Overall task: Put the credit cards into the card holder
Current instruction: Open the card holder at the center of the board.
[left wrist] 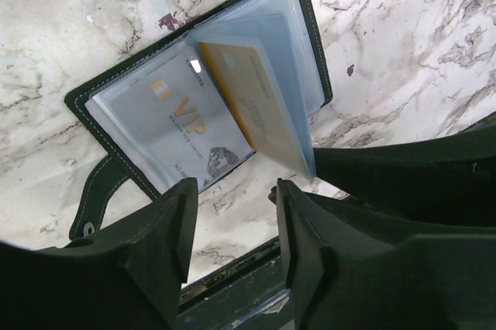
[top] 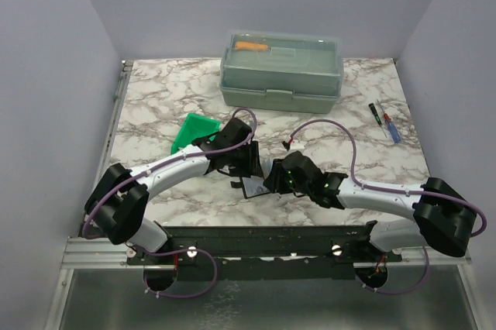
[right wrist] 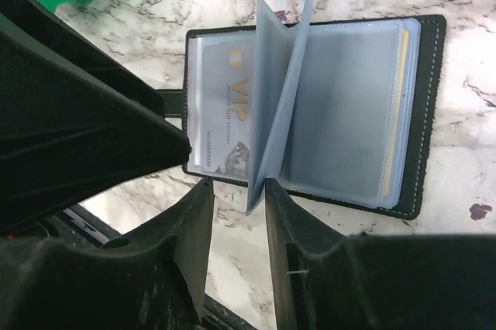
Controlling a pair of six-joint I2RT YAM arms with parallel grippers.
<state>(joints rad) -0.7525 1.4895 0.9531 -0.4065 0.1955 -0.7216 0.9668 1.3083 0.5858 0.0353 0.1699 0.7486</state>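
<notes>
The black card holder (left wrist: 308, 43) lies open on the marble table; it also shows in the right wrist view (right wrist: 428, 113) and, mostly hidden by the arms, in the top view (top: 253, 186). A silver VIP card (left wrist: 182, 125) sits in its left pocket. A yellowish card (left wrist: 244, 90) sits in a raised see-through sleeve. My left gripper (left wrist: 232, 210) is open and empty just above the holder's near edge. My right gripper (right wrist: 239, 194) is mostly shut, with the edge of a standing sleeve (right wrist: 271, 97) between its fingers, against the right one.
A green bin (top: 192, 130) lies just left of the grippers. The grey-green toolbox (top: 281, 70) stands at the back. Two pens (top: 385, 122) lie at the right. The metal rail (top: 271, 241) runs along the near edge.
</notes>
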